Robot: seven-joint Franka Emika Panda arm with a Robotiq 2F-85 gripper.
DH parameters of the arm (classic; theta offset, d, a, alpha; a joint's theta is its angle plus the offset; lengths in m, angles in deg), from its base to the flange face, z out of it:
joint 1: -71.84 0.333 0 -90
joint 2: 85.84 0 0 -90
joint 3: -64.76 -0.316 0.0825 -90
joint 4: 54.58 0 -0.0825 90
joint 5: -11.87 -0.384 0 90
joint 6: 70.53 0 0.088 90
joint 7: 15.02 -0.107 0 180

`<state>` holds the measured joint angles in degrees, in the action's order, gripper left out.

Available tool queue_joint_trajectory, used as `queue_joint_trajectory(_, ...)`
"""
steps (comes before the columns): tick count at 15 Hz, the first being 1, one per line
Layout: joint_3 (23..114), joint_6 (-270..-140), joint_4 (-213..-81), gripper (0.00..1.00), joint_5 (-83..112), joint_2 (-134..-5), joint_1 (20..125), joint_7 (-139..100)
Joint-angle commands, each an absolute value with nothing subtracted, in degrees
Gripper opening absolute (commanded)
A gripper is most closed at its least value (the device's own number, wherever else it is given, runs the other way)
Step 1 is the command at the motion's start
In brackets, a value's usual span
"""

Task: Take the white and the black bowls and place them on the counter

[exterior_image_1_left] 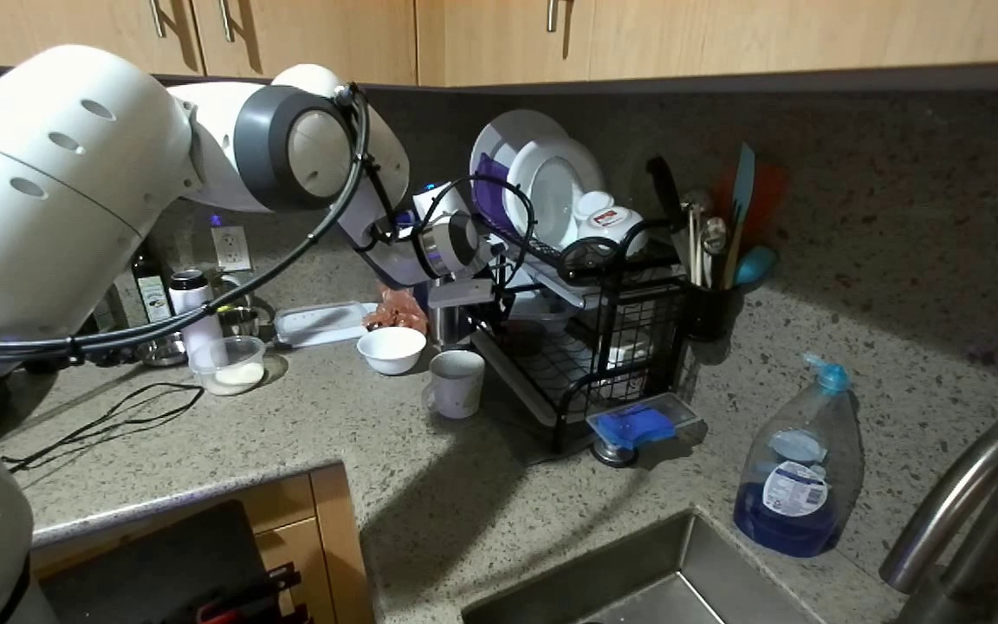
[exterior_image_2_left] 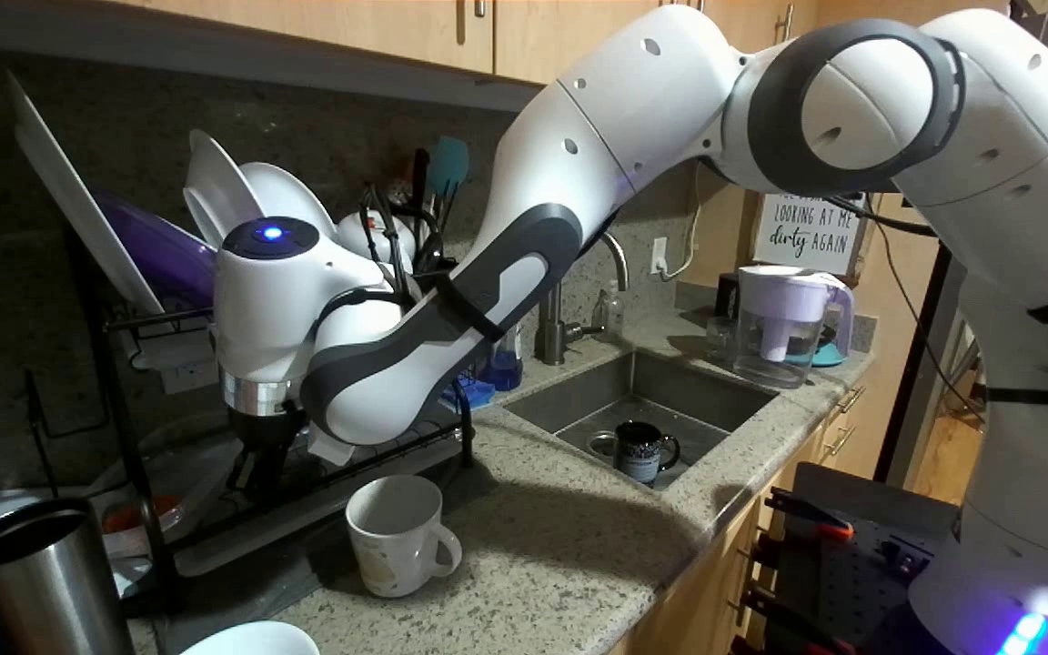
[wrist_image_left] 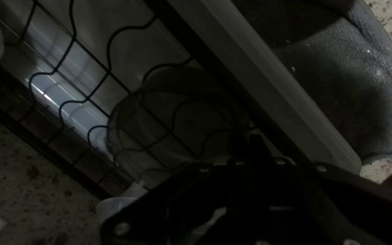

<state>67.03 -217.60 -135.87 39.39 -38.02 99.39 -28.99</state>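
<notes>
A white bowl (exterior_image_1_left: 391,350) stands upright on the counter beside the dish rack; its rim shows in an exterior view (exterior_image_2_left: 251,639). Another white bowl (exterior_image_1_left: 612,225) lies upside down on the rack's upper tier, also visible in an exterior view (exterior_image_2_left: 380,236). I cannot make out a black bowl with certainty; a dark shape (exterior_image_1_left: 523,336) inside the lower rack is too dim to tell. My gripper (wrist_image_left: 247,137) points down over the lower rack, its fingertips together with nothing visible between them. It also shows in both exterior views (exterior_image_1_left: 499,305) (exterior_image_2_left: 253,482).
The black wire dish rack (exterior_image_1_left: 607,338) holds plates above and a clear round container (wrist_image_left: 168,129) below. A mug (exterior_image_1_left: 456,384) and steel tumbler (exterior_image_2_left: 46,582) stand close by. A sink (exterior_image_1_left: 681,563) and soap bottle (exterior_image_1_left: 798,477) lie beyond. Cabinets (exterior_image_1_left: 499,39) hang overhead.
</notes>
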Motion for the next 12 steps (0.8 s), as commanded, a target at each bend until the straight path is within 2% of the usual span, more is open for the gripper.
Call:
queue_joint_trajectory(1, 68.13, -216.46, -134.09, 0.02, 38.60, -37.31, 99.98, -28.96)
queue_joint_trajectory(3, 68.37, -216.79, -134.42, 0.08, 38.79, -37.66, 100.13, -29.25)
queue_joint_trajectory(12, 70.70, -219.57, -138.42, 0.06, 41.38, -41.74, 102.82, -31.23)
